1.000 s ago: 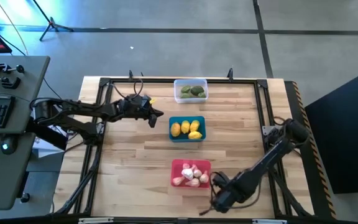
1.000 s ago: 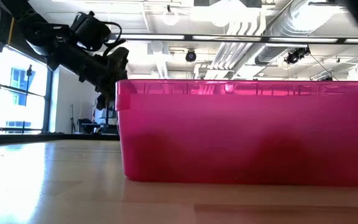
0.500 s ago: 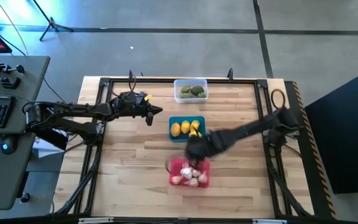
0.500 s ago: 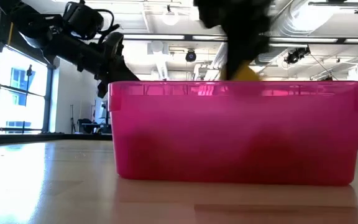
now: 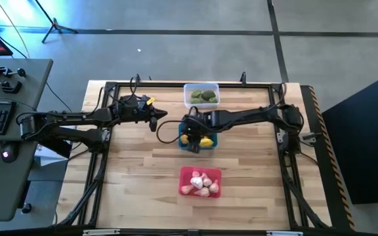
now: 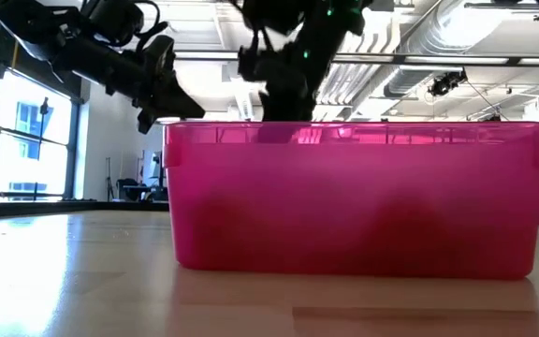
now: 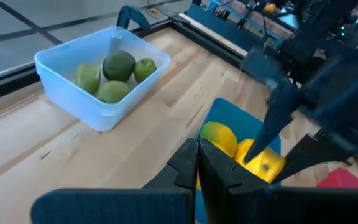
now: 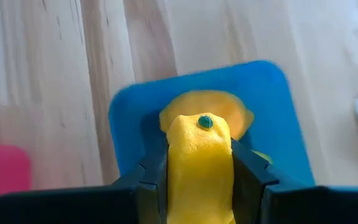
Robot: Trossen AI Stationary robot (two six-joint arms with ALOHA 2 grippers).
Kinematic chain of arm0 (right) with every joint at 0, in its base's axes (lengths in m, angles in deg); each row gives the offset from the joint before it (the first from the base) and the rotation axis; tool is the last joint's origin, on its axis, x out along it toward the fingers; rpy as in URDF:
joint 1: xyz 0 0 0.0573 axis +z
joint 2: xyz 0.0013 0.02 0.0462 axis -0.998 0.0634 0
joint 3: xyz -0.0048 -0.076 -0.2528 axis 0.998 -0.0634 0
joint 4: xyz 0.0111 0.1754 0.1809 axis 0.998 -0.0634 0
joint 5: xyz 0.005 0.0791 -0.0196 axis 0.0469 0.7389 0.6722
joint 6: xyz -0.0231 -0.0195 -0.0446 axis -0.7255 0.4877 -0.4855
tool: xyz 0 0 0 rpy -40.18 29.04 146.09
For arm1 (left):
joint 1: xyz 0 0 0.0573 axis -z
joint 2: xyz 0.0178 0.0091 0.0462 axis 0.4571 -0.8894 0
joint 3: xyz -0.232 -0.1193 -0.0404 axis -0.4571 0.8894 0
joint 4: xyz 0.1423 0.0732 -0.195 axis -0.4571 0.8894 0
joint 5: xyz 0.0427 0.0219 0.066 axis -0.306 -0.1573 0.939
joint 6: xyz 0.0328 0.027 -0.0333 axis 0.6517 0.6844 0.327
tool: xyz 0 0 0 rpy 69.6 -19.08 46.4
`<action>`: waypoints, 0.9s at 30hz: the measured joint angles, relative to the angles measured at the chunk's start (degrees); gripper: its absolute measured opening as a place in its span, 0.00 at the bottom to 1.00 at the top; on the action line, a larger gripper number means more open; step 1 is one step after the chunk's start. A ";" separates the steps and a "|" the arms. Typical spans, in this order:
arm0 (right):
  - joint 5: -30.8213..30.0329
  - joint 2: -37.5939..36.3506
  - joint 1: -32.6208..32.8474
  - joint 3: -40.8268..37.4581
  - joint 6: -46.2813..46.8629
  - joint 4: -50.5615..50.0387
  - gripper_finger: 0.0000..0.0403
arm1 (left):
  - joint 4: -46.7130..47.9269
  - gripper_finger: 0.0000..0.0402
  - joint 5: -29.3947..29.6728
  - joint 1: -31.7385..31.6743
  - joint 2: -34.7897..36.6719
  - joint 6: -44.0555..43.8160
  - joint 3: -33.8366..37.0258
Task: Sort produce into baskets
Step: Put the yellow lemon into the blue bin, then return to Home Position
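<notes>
While the left gripper point(image 5: 156, 122) hovers clenched and empty over the counter point(image 5: 136, 170) just beside the blue basket point(image 5: 184, 143), the right gripper point(image 5: 190, 134) hangs above that basket grasping a yellow fruit point(image 8: 199, 163) between its fingers point(image 8: 248, 171). More yellow fruit lies in the tub below. Green pieces point(image 5: 204, 96) sit in the clear basket point(image 5: 188, 99) at the far edge; pale bulbs point(image 5: 201, 184) fill the red basket point(image 5: 184, 176) nearest the front. The fruit looks light, rigid and smooth, likely slippery, so a hold across its widest middle seems safest.
</notes>
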State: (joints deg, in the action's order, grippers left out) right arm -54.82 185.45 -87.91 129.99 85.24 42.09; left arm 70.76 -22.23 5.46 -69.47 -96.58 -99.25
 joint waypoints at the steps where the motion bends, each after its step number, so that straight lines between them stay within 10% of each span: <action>1: 0.27 0.67 -0.08 -0.02 -0.97 -0.10 0.24 | -0.22 0.00 0.00 0.00 -0.02 0.19 -0.02; 10: 2.92 2.99 -0.04 -0.02 -1.30 -0.26 0.27 | 0.78 0.00 0.22 -0.08 -0.02 1.68 -0.01; 21: 3.90 2.84 0.13 -0.02 2.19 -0.97 0.62 | 0.66 0.00 0.30 -2.02 -0.02 1.75 -0.01; 27: -1.58 2.64 0.79 3.32 1.38 -7.85 0.56 | 0.54 0.00 0.31 -1.87 -0.02 2.71 0.01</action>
State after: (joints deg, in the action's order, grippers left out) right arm -56.40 188.09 -87.11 133.31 86.63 34.24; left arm 71.31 -21.92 3.60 -69.49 -93.87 -99.24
